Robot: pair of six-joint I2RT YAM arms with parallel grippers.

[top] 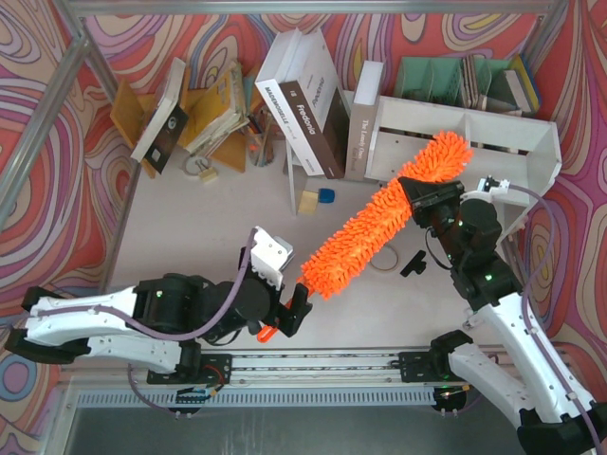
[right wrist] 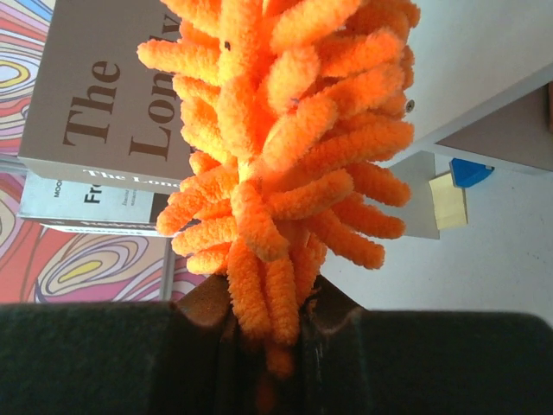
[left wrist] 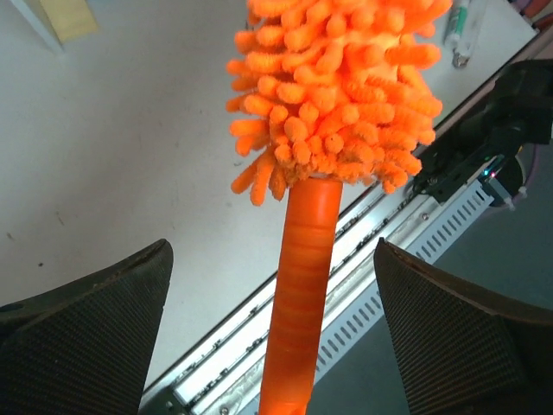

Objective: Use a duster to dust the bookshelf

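The orange duster hangs slantwise above the table, its fluffy tip over the front of the white bookshelf at the back right. My right gripper is shut on the shaggy head, with strands squeezed between its jaws. The slim orange handle runs down between the fingers of my left gripper. That gripper is open, and both pads stand well apart from the handle.
Large books lean at the back centre beside the shelf. A mint-green organizer stands behind it. A wooden stand with books is at the back left. Small blue and yellow blocks, and a black piece, lie mid-table.
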